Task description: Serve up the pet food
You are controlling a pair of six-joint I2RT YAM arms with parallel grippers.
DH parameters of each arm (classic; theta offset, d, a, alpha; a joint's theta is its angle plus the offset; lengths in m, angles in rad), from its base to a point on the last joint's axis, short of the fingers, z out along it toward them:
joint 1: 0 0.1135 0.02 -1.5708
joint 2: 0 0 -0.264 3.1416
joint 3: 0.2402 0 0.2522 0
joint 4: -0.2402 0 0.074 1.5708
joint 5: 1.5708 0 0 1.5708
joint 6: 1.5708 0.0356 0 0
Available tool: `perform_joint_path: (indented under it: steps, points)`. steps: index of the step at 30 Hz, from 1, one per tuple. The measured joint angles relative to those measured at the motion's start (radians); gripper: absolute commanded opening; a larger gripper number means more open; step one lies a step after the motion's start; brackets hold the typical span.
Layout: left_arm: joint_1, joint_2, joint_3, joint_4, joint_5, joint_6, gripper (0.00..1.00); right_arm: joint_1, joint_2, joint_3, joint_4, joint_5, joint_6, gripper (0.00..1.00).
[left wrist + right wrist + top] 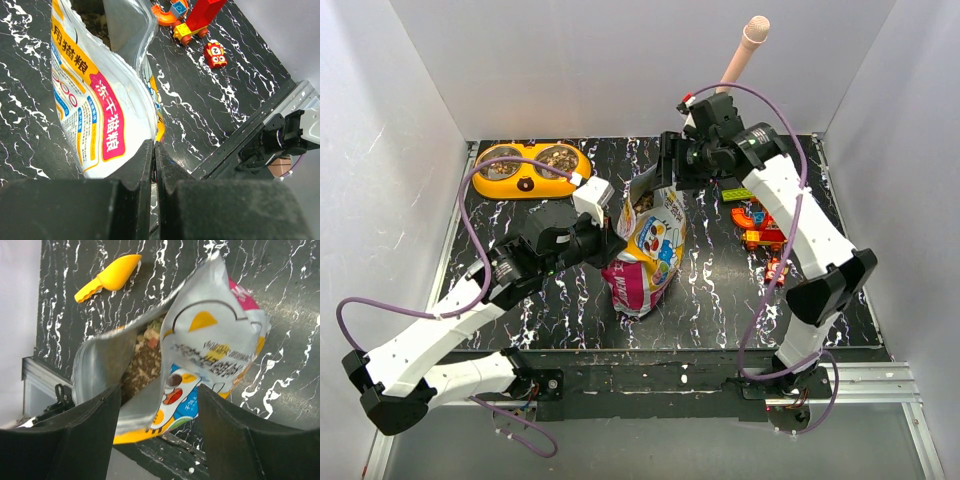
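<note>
Left jaws clenched on the side edge of the printed bag [655, 255], which sits mid-worktop [720, 290] with its mouth open. Right jaws released, spread wide either side of the bag's top flap. Pet food [145, 357] lies inside the bag; more fills the yellow bowl [530, 160].

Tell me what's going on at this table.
The left gripper is shut on one edge of the white, yellow and pink printed pet food bag, which sits on the black marbled table. The right gripper stands open at the bag's open mouth, where brown kibble shows inside. The yellow double pet bowl at the far left already holds kibble in both wells. A yellow plastic scoop lies untouched on the table, and colourful toy bricks sit to the right.
</note>
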Motion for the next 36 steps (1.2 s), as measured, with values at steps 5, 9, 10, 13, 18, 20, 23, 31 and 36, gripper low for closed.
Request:
perform_joint_path:
  steps: [5, 9, 10, 13, 18, 20, 23, 31, 36]
  points:
    - [0.001, -0.01, 0.005, -0.035, 0.016, -0.008, 0.0, 0.0, 0.084, 0.082, -0.005, 0.052, -0.019, 0.44]
    - [0.001, -0.032, 0.005, -0.07, 0.027, -0.023, 0.0, 0.007, 0.155, 0.196, -0.014, 0.114, -0.017, 0.33]
    - [0.001, -0.038, 0.005, -0.08, 0.032, -0.027, 0.0, 0.01, 0.168, 0.216, -0.013, 0.128, -0.017, 0.29]
    - [0.001, -0.041, 0.014, -0.113, 0.051, -0.04, 0.0, 0.023, 0.179, 0.227, -0.011, 0.152, -0.002, 0.27]
    - [0.0, -0.017, 0.054, -0.166, 0.064, -0.052, 0.0, 0.043, 0.179, 0.227, -0.012, 0.16, 0.025, 0.35]
    - [0.001, -0.018, 0.054, -0.173, 0.065, -0.052, 0.0, 0.048, 0.179, 0.224, -0.013, 0.158, 0.027, 0.27]
    - [0.001, -0.018, 0.055, -0.18, 0.072, -0.051, 0.0, 0.053, 0.173, 0.192, 0.006, 0.135, 0.036, 0.1]
    - [0.0, -0.013, 0.087, -0.23, 0.068, -0.051, 0.5, 0.05, 0.159, 0.138, 0.037, 0.089, 0.128, 0.01]
    - [-0.008, 0.043, 0.243, -0.307, 0.035, -0.08, 0.65, 0.03, 0.152, 0.141, 0.003, 0.066, 0.212, 0.01]
